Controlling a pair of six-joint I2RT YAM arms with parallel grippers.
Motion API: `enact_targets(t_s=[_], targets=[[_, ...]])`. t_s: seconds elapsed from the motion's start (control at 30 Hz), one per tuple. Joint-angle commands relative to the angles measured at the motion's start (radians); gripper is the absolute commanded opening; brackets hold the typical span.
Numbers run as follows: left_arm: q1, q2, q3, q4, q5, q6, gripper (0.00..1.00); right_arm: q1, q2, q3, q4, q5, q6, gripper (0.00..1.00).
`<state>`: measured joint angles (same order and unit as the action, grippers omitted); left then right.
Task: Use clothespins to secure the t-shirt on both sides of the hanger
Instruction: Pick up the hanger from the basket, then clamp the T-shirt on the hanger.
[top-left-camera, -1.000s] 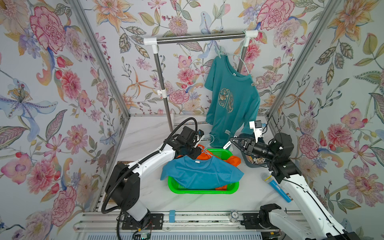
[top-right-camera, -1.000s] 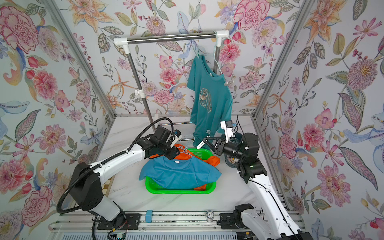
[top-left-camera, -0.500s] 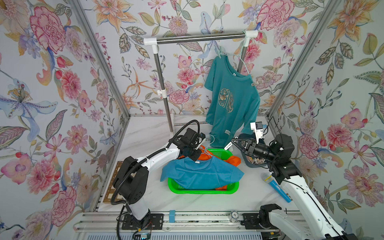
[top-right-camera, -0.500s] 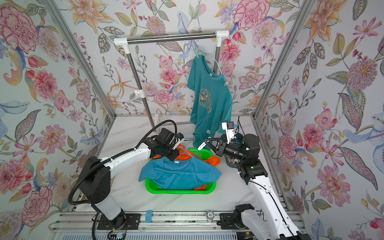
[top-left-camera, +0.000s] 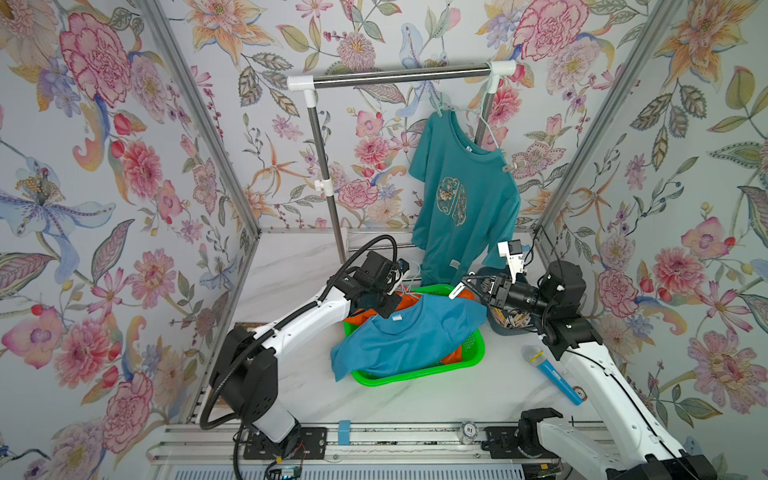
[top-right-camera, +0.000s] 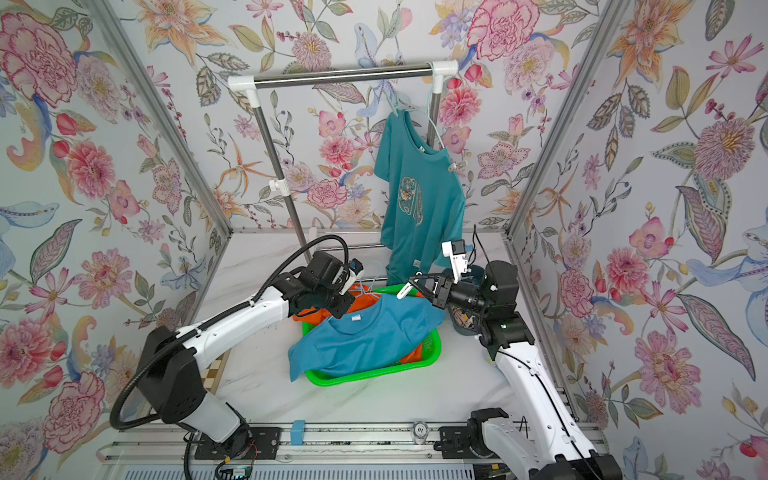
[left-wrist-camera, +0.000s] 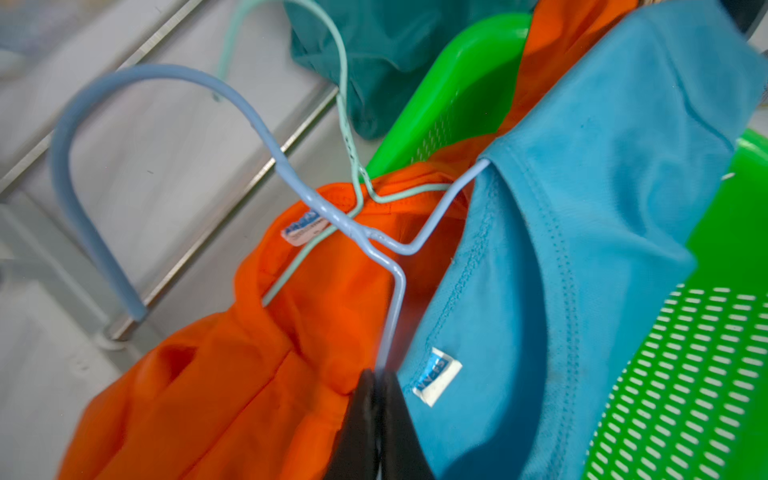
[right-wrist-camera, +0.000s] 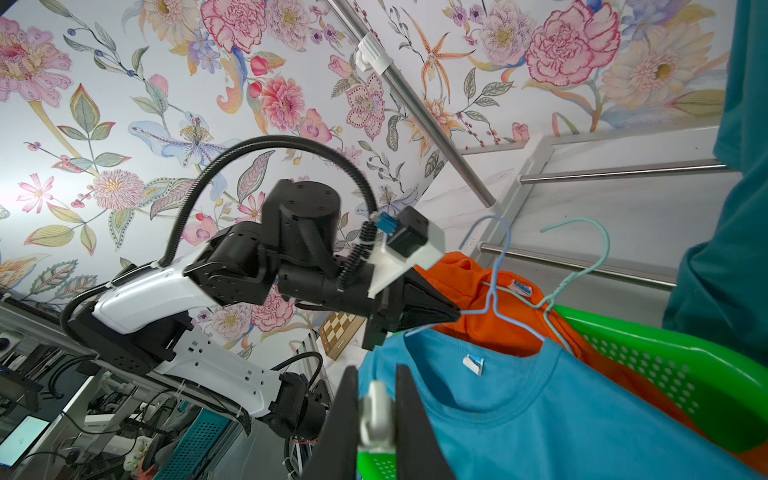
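A blue t-shirt (top-left-camera: 407, 336) lies over the green basket (top-left-camera: 415, 376) with a pale blue wire hanger (left-wrist-camera: 145, 70) in its neck. My left gripper (left-wrist-camera: 376, 376) is shut on that hanger's wire just above the collar; in both top views it sits at the basket's back left corner (top-right-camera: 345, 305). My right gripper (right-wrist-camera: 376, 374) hovers over the shirt's right shoulder, shut on a white clothespin (right-wrist-camera: 376, 415) that points toward the shirt (top-left-camera: 455, 291). More clothespins fill a dark bowl (top-left-camera: 513, 322) under the right wrist.
A teal t-shirt (top-left-camera: 461, 208) hangs from the steel rail (top-left-camera: 399, 75) with a clothespin (top-left-camera: 509, 166) on its right shoulder. An orange t-shirt (left-wrist-camera: 249, 374) on a mint hanger (left-wrist-camera: 345, 104) lies under the blue one. A blue microphone (top-left-camera: 548, 372) lies front right.
My left gripper has closed on the blue hanger's wire. The right gripper has stayed put with its clothespin.
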<state>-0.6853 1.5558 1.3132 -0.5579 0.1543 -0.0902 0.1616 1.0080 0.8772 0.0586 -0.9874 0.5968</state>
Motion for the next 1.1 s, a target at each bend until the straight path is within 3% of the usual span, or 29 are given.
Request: enact_targets(t_s=[0.0, 0.23, 0.4, 0.57, 0.83, 1.07], targets=[[-0.020, -0.141, 0.061, -0.012, -0.110, 0.061, 0.06, 0.029, 0.034, 0.114, -0.134, -0.019, -0.151, 0.06], [-0.060, -0.251, 0.099, -0.055, -0.175, 0.151, 0.07, 0.047, 0.140, 0.359, -0.315, -0.050, -0.369, 0.06], [-0.081, -0.253, 0.169, -0.149, -0.154, 0.210, 0.06, 0.034, 0.278, 0.572, -0.410, -0.244, -0.538, 0.03], [-0.089, -0.298, 0.197, -0.175, -0.069, 0.284, 0.06, -0.017, 0.394, 0.700, -0.411, -0.415, -0.564, 0.00], [-0.089, -0.407, 0.187, -0.055, 0.113, 0.392, 0.09, -0.035, 0.405, 0.695, -0.411, -0.462, -0.576, 0.00], [-0.088, -0.286, 0.346, -0.185, 0.222, 0.437, 0.06, 0.003, 0.359, 0.677, -0.411, -0.470, -0.606, 0.00]])
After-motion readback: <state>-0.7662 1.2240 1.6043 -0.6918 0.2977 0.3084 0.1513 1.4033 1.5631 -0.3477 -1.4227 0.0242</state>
